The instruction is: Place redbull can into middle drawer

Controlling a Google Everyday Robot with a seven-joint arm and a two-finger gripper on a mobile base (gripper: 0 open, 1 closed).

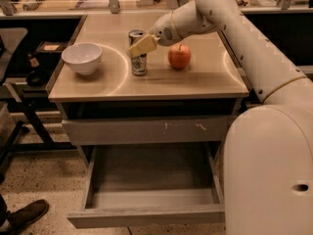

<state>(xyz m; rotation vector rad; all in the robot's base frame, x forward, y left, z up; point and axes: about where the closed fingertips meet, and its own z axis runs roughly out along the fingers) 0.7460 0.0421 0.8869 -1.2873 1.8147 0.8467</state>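
The redbull can (pixel 139 65) is seen upright on the desk (pixel 146 85), left of centre, between a white bowl (pixel 82 58) on the left and a red apple (pixel 179 56) just to its right. The pincer (pixel 142 46) is held against the can's upper half, reaching in from the right, and whether it is clamped on the can or merely set around it cannot be told. Below, the middle drawer (pixel 146 215) is pulled out towards the near side, under a closed scratched drawer front (pixel 146 129).
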